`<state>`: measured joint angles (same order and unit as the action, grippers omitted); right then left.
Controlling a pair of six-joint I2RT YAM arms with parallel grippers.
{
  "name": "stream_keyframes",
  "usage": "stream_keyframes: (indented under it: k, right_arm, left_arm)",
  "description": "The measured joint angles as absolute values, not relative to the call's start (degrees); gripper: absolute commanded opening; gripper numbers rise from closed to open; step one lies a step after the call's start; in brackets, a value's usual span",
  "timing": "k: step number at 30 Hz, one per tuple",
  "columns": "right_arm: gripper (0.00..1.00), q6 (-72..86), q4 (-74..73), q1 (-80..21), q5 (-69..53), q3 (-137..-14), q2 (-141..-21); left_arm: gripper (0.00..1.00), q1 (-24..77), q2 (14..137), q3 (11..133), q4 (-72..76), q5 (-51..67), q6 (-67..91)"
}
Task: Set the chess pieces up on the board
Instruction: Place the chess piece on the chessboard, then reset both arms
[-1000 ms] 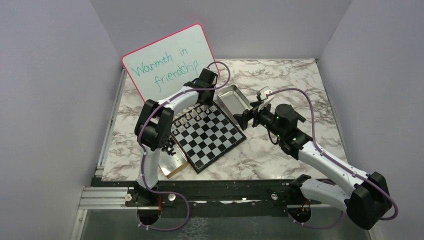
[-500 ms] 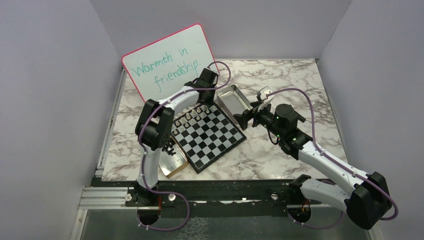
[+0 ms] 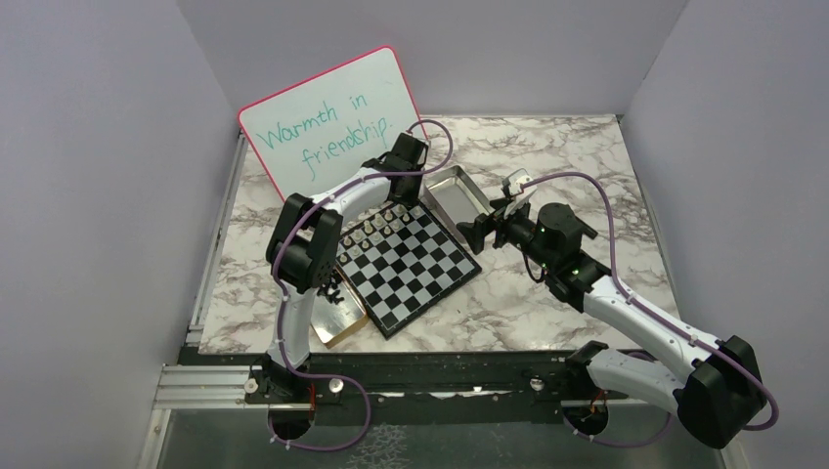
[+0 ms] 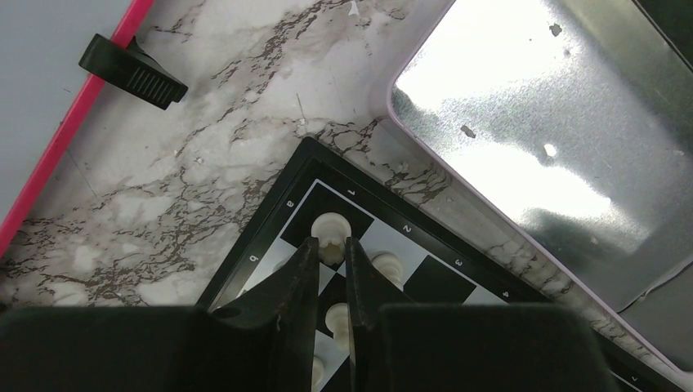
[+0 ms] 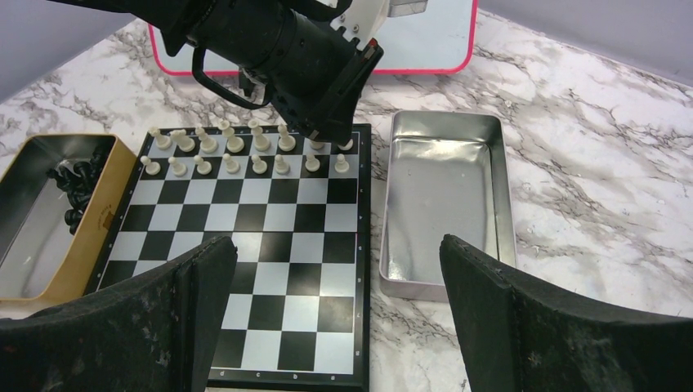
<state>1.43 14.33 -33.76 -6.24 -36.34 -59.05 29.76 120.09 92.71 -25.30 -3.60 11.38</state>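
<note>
The board (image 3: pixel 415 269) lies at the table's middle with two rows of cream-white chess pieces (image 5: pixel 245 151) along its far edge. My left gripper (image 4: pixel 331 245) reaches down at the board's far right corner (image 4: pixel 274 208), its fingers closed against the sides of a white rook (image 4: pixel 331 227) standing on the corner square. In the top view the left gripper (image 3: pixel 401 193) hides that rook. My right gripper (image 5: pixel 337 245) hovers open and empty over the board's right edge, beside the silver tray; in the top view the right gripper (image 3: pixel 471 233) sits just right of the board. Black chess pieces (image 5: pixel 73 184) lie in a gold tin.
An empty silver tray (image 5: pixel 441 204) lies against the board's right side. The gold tin (image 3: pixel 337 313) sits at the board's left corner. A pink-rimmed whiteboard (image 3: pixel 327 122) leans at the back, with a black clip (image 4: pixel 131 72) at its foot. Grey walls enclose the marble table.
</note>
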Motion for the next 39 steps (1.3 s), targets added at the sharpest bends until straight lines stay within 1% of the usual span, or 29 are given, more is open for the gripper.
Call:
stream_keyframes:
  k: [7, 11, 18, 28, 33, 37, 38, 39]
  right_arm:
    - [1.00, 1.43, 14.35, -33.76, -6.20, -36.34, -59.05]
    - [1.00, 1.43, 14.35, -33.76, -6.20, -36.34, -59.07]
    - [1.00, 1.43, 14.35, -33.76, -6.20, -36.34, -59.07]
    - [1.00, 1.50, 14.31, -33.76, -6.22, -36.34, -59.13]
    - [1.00, 4.67, 13.37, -33.76, -5.54, -36.34, -59.29]
    - [1.00, 9.23, 11.44, -33.76, -4.67, -36.42, -59.27]
    - [1.00, 10.52, 9.91, -33.76, -4.03, -36.58, -59.24]
    - [1.00, 10.96, 9.32, -33.76, -3.77, -36.64, -59.22]
  left_arm:
    - [0.17, 29.91, 120.09, 92.90, -25.91, -4.14, 11.29]
    - [0.21, 30.11, 120.09, 92.99, -26.11, -4.36, 11.20]
    - [0.37, 30.13, 120.14, 93.12, -26.39, -4.38, 10.87]
    - [0.39, 30.13, 120.14, 97.30, -27.97, -4.32, 10.48]
    - [0.47, 30.13, 118.17, 97.95, -29.26, -3.36, 10.98]
    - [0.53, 30.13, 112.16, 97.93, -29.65, -1.87, 11.49]
    - [0.55, 30.13, 110.21, 97.91, -29.65, -1.26, 11.60]
    - [0.61, 30.13, 107.46, 97.67, -29.47, -0.27, 11.73]
